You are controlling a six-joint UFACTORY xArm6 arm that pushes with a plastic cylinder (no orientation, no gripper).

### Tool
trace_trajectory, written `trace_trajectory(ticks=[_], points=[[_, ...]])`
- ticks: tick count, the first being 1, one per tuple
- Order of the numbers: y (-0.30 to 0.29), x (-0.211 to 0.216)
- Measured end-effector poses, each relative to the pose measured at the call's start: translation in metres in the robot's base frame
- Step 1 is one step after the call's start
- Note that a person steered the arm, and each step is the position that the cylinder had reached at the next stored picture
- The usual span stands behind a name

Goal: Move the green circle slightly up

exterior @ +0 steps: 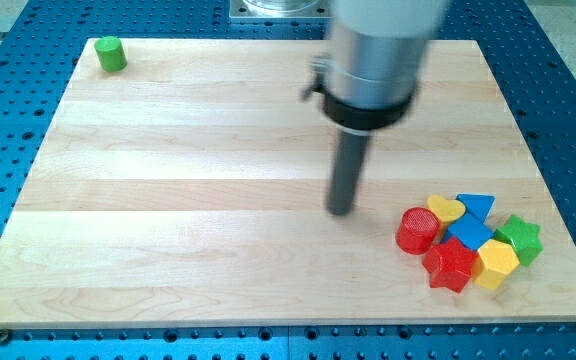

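The green circle (111, 54) is a small green cylinder standing at the top left corner of the wooden board (168, 200). My tip (341, 210) rests on the board right of the middle, far from the green circle, down and to its right. The tip touches no block. The nearest blocks are the cluster to the tip's right, a short gap away.
A cluster lies at the bottom right: a red cylinder (417, 231), a yellow heart (446, 208), a blue triangle (477, 206), a blue cube (469, 233), a green star (519, 238), a red star (450, 265), a yellow hexagon (496, 263). A blue perforated table (8, 120) surrounds the board.
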State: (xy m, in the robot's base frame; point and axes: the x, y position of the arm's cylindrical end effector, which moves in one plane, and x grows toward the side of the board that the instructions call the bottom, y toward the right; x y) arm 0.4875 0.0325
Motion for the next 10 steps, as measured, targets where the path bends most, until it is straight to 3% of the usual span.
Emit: trace_trajectory(ticks=[2, 4, 6, 9, 10], points=[[-0.201, -0.072], [-0.26, -0.135], [-0.293, -0.267], [-0.317, -0.296], [-0.291, -0.263]])
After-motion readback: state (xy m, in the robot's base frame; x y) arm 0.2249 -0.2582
